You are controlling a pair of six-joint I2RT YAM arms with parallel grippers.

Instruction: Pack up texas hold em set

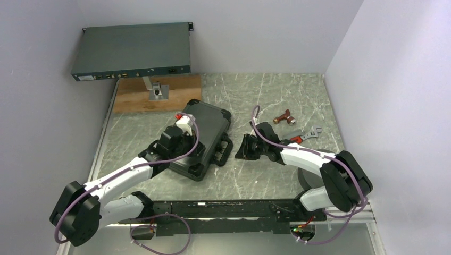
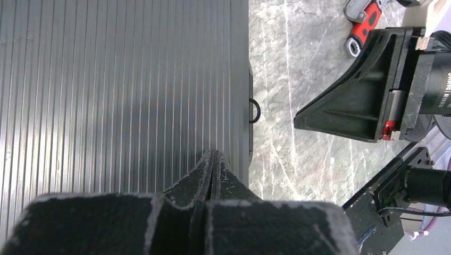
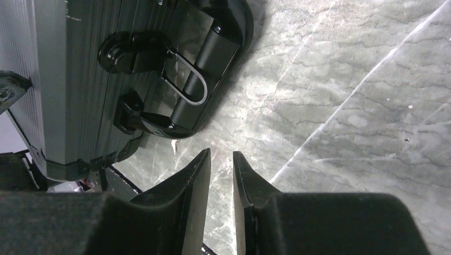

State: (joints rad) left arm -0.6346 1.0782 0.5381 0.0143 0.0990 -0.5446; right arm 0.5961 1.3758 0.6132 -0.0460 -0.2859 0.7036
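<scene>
The black case (image 1: 210,125) lies closed on the table, its handle side (image 1: 222,151) turned to the right. My left gripper (image 1: 195,151) is shut and empty, its tips over the ribbed lid (image 2: 122,95) near the latch edge (image 2: 254,110). My right gripper (image 1: 243,149) hangs just right of the case with a narrow gap between its fingers and nothing in it; it also shows in the left wrist view (image 2: 345,106). The right wrist view shows the case's side (image 3: 80,79), its handle (image 3: 213,53) and a wire latch (image 3: 189,79). Chips, card boxes and discs are out of view.
A red-handled wrench (image 1: 306,135) and a small copper-coloured fitting (image 1: 284,118) lie right of my right gripper. A dark-grey rack unit (image 1: 133,53) sits on a stand above a wooden board (image 1: 175,93) at the back left. Walls close in on both sides.
</scene>
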